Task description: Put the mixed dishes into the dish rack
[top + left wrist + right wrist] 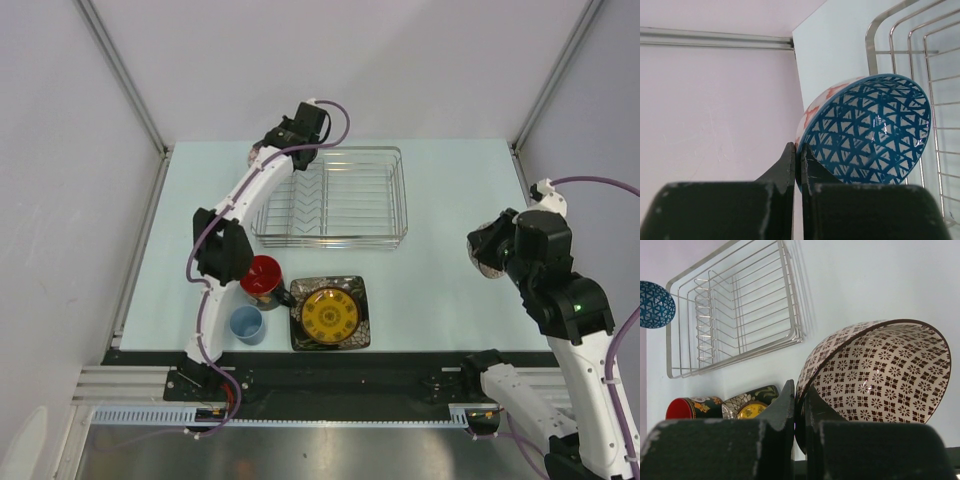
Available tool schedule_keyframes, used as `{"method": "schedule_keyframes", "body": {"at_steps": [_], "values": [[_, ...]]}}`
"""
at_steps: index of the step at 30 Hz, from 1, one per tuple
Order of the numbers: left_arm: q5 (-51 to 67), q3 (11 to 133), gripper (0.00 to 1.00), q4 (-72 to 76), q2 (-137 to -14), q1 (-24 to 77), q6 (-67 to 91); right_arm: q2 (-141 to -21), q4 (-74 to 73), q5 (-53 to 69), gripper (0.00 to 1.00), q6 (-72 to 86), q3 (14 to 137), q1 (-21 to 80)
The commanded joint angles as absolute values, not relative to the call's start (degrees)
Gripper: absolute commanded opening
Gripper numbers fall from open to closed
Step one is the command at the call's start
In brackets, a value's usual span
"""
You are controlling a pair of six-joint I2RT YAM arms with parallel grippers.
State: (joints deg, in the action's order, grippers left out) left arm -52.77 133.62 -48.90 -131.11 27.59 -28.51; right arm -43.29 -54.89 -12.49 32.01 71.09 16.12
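The rectangular silver wire dish rack (330,241) sits at the far middle of the table with no dish in it; near the arms' bases the dark square plate (355,288) carries the yellow round patterned plate (329,314); the left gripper (799,155) is clamped on the rim of the blue triangle-patterned bowl (870,130), held tilted at the rack's far left corner, over or just outside the rim I cannot tell; the right gripper (800,390) pinches the rim of the pinkish brown-patterned bowl (880,375), aloft and well apart from the rack; the black mug with red inside (262,278) and small light-blue cup (246,324) wait beside the plates; bowl-loading seems in hand, and the left arm likely must carry its bowl inward over the grid, lower it, then release.
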Motion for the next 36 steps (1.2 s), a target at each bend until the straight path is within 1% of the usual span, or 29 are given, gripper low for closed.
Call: {"method": "schedule_keyframes", "body": {"at_steps": [1,14,21,22,23,24,25,27,28,30,31,36], "values": [[-60.0,135.4,0.0,-41.7,-130.0,28.1,-32.2,-41.7,-50.0,-10.8,0.0,33.0,70.4,16.0],[-61.5,134.2,0.0,-36.7,-138.9,30.0,-34.8,-39.7,-49.4,-9.1,0.0,33.9,68.6,16.0],[-62.2,134.2,0.01,-34.0,-141.9,30.8,-36.7,-40.0,-49.5,-8.7,0.0,34.3,68.2,16.0],[-62.1,134.2,0.14,-34.4,-142.0,31.0,-36.5,-40.0,-49.4,-8.6,0.0,34.3,68.2,15.9],[-61.9,134.3,0.21,-34.9,-142.3,31.1,-35.8,-40.0,-49.4,-8.5,0.0,34.3,68.2,15.9],[-61.0,134.5,0.27,-35.3,-142.3,31.3,-35.5,-40.1,-49.4,-8.4,0.0,34.3,68.2,15.9],[-60.6,134.6,0.36,-36.5,-142.3,31.4,-35.2,-40.2,-49.3,-8.5,0.0,34.3,68.1,15.9],[-59.5,134.6,0.43,-37.3,-141.3,31.6,-34.7,-40.3,-49.1,-8.3,0.0,34.2,68.1,15.9],[-59.2,134.6,0.55,-38.4,-140.7,31.6,-34.4,-40.8,-49.0,-8.0,0.0,34.2,68.0,15.9],[-57.2,134.4,0.68,-39.5,-138.1,31.6,-33.7,-41.5,-48.3,-6.7,0.0,34.5,67.9,15.9],[-56.5,134.1,0.99,-40.8,-137.0,31.6,-32.4,-42.2,-47.8,-5.4,0.0,34.6,67.8,16.0],[-52.0,132.1,1.0,-45.6,-128.9,31.6,-28.6,-45.9,-43.4,-0.6,0.0,35.2,66.8,15.9]]}}
